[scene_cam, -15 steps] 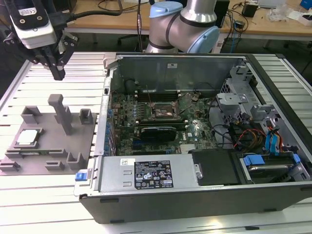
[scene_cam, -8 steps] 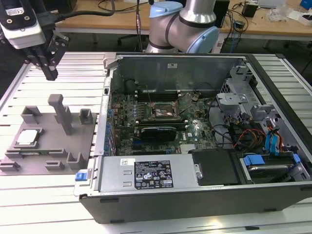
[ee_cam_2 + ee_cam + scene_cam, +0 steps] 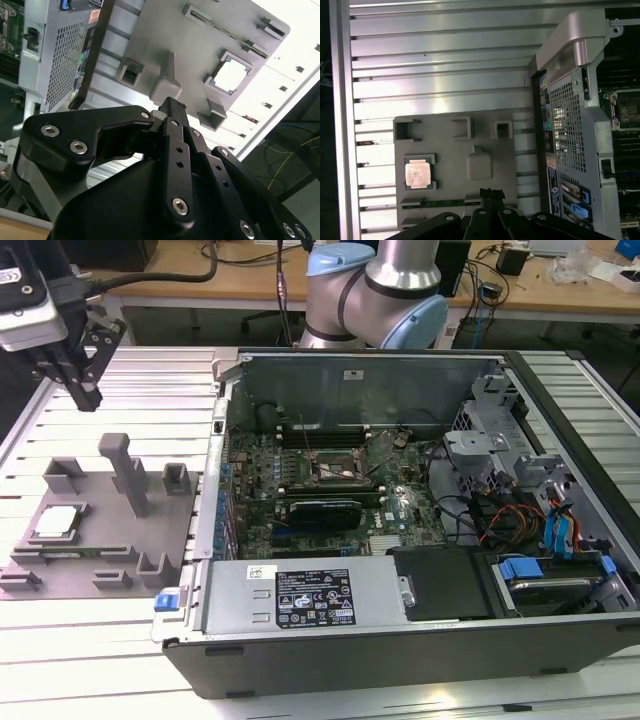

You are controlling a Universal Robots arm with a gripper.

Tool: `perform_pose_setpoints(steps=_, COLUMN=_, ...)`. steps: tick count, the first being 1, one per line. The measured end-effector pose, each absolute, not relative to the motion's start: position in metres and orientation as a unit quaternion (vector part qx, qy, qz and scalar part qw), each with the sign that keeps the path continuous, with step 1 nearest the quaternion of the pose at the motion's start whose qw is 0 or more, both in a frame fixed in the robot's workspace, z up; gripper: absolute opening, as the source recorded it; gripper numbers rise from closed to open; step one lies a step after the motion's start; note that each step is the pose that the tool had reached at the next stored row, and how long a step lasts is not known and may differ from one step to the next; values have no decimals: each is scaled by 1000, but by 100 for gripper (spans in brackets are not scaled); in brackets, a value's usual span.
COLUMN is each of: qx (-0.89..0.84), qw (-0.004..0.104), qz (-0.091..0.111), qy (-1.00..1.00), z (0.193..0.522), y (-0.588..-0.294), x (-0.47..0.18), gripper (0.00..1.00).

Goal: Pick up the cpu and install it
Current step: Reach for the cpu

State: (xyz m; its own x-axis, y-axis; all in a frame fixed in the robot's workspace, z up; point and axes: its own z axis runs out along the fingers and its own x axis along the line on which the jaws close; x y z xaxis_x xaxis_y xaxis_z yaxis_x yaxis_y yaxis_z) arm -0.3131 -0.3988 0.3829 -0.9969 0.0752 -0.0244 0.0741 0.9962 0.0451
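The cpu [image 3: 57, 521] lies, seemingly flat, in the grey holder [image 3: 105, 540]

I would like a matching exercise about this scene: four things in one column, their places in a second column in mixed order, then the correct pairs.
1 cpu
2 hand
3 socket
4 labelled metal box

A above the slatted table
B in the motherboard's middle
C in a recess of the grey holder plate
D along the case wall nearest the exterior camera

Pairs: 1-C, 2-A, 3-B, 4-D
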Motion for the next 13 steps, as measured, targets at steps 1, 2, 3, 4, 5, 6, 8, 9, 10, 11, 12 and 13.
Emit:
perform_pose_setpoints(steps=1, qx=37, qw=13, qz=22, qy=999, z=381, y=-399, x=-316, gripper=11)
perform_pose_setpoints(steps=2, qx=37, qw=13, qz=22, qy=999, z=379, y=-399, x=-318, gripper=11)
perform_pose_setpoints(steps=3, qx=37, qw=13, qz=22, qy=999, z=377, y=-399, x=-321, gripper=11)
perform_pose_setpoints(steps=4, qx=37, qw=13, qz=22, qy=999, z=377, y=-399, x=-323, gripper=11)
perform_pose_setpoints(steps=5, qx=37, qw=13, qz=22, qy=999, z=375, y=-399, x=-325, gripper=11)
perform_pose_setpoints(steps=6, qx=37, qw=13, qz=22, qy=999, z=374, y=-399, x=-328, gripper=11)
perform_pose_setpoints(steps=8, qx=37, qw=13, qz=22, qy=999, z=372, y=-399, x=-332, gripper=11)
perform_pose_setpoints(steps=9, qx=37, qw=13, qz=22, qy=999, z=370, y=-399, x=-333, gripper=11)
perform_pose_setpoints(steps=10, qx=37, qw=13, qz=22, qy=999, z=369, y=-399, x=-335, gripper=11)
perform_pose_setpoints(steps=11, qx=37, qw=13, qz=22, qy=999, z=367, y=-399, x=-337, gripper=11)
perform_pose_setpoints(steps=12, qx=37, qw=13, qz=22, qy=999, z=365, y=-399, x=-339, gripper=11)
perform_pose_setpoints(steps=13, qx=37, qw=13, qz=22, qy=999, z=364, y=-399, x=-340, gripper=11)
